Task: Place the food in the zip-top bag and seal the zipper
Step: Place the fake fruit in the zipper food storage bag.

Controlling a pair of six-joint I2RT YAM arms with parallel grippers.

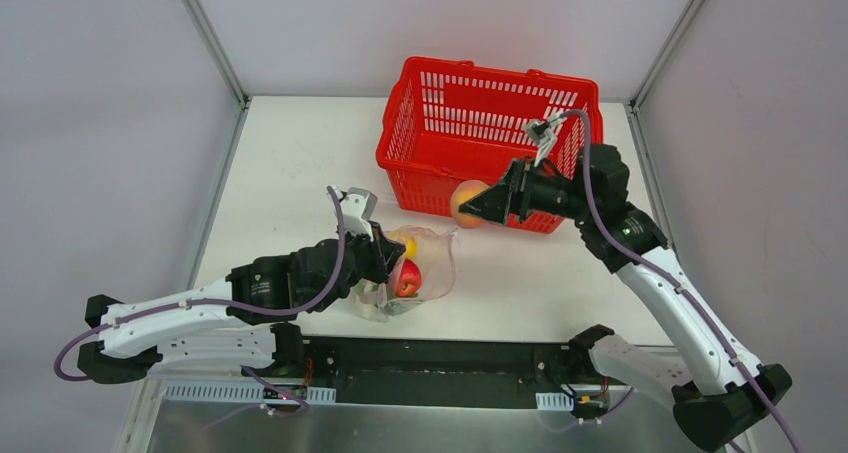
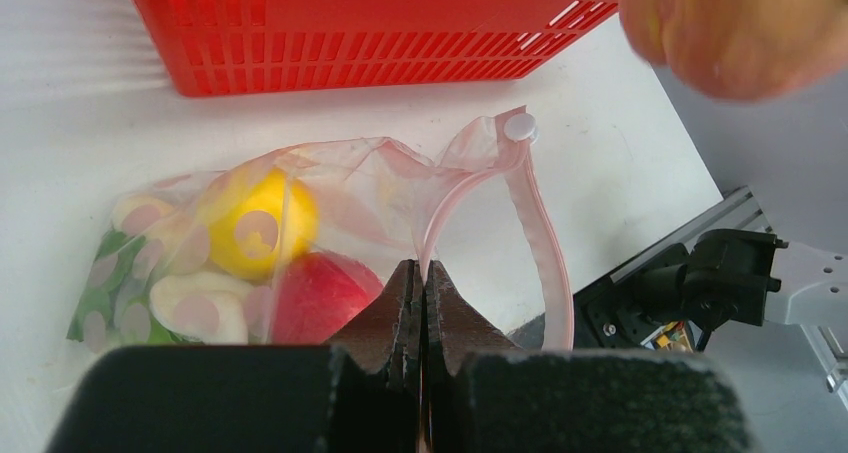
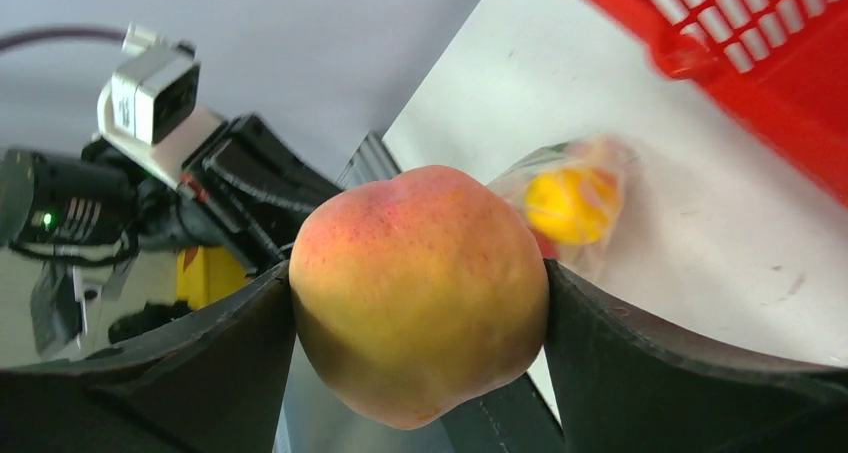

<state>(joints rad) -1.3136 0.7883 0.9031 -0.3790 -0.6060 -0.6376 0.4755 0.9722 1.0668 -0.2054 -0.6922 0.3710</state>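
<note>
Two grips: L fingers [image 2: 392,318] tight on prob. zipper [image 2: 547,245], R fingers [image 3: 225,368] round peach [image 3: 420,293].

Lighting is bright, even, diffuse; the white table [image 1: 300,163] carries only soft shadows. The round peach-orange toy fruit [image 2: 735,28] is blurred in the left wrist view; the right wrist background is soft.

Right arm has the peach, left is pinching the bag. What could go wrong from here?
1. The left gripper pinches just one spot on the rim of the zip-top bag, so the mouth looks floppy. The peach in the right gripper may catch the zipper and roll off.
2. The yellow ball and red fruit sit near the mouth, so pushing in could spill them.
</note>
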